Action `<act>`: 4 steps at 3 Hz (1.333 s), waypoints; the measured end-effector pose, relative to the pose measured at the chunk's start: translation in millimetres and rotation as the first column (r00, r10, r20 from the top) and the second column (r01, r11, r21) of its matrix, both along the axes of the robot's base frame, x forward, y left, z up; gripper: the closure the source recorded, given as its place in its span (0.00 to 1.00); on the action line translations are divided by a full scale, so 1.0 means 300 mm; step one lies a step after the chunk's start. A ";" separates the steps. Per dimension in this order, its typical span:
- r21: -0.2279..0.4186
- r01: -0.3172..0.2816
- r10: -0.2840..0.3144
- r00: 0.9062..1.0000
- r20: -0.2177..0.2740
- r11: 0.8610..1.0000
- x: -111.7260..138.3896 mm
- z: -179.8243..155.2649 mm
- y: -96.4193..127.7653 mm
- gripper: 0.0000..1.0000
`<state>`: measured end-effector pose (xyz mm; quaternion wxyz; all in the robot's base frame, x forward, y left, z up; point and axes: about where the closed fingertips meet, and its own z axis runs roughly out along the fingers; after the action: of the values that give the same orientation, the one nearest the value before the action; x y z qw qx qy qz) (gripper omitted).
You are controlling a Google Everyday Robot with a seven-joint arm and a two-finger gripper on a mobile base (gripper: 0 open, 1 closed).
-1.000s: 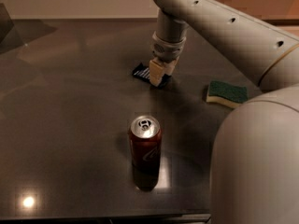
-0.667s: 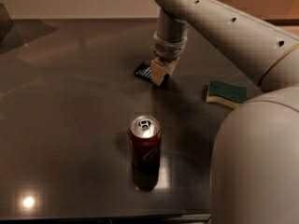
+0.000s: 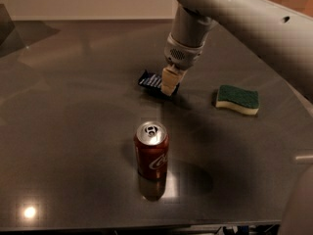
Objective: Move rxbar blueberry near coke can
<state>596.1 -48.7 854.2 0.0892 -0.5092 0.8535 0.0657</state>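
Observation:
The rxbar blueberry [image 3: 150, 81] is a small dark navy wrapper at the table's middle back. Its right end is hidden under my gripper [image 3: 168, 86]. The gripper comes down from the arm at the upper right and is shut on that end of the bar, holding it at or just above the table top. The coke can [image 3: 152, 153] stands upright, red with a silver top, toward the front of the table. It is well apart from the bar, almost straight in front of it.
A green-and-yellow sponge [image 3: 237, 100] lies to the right of the gripper. The dark glossy table [image 3: 73, 131] reaches the front edge just below the can. Part of the robot's pale body [image 3: 298, 204] just shows at the lower right edge.
The gripper and the rxbar blueberry have moved together a little toward the front, closer to the coke can. The can and sponge have not moved.

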 end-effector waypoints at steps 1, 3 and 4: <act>-0.011 -0.169 0.169 0.986 0.013 0.986 -0.144 0.029 0.016 1.00; -0.057 -0.362 0.361 0.932 -0.026 0.931 -0.366 0.021 -0.012 1.00; -0.060 -0.402 0.399 0.915 -0.052 0.914 -0.432 0.011 -0.037 0.82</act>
<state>466.4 -59.7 857.6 0.0397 -0.6746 0.7345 0.0625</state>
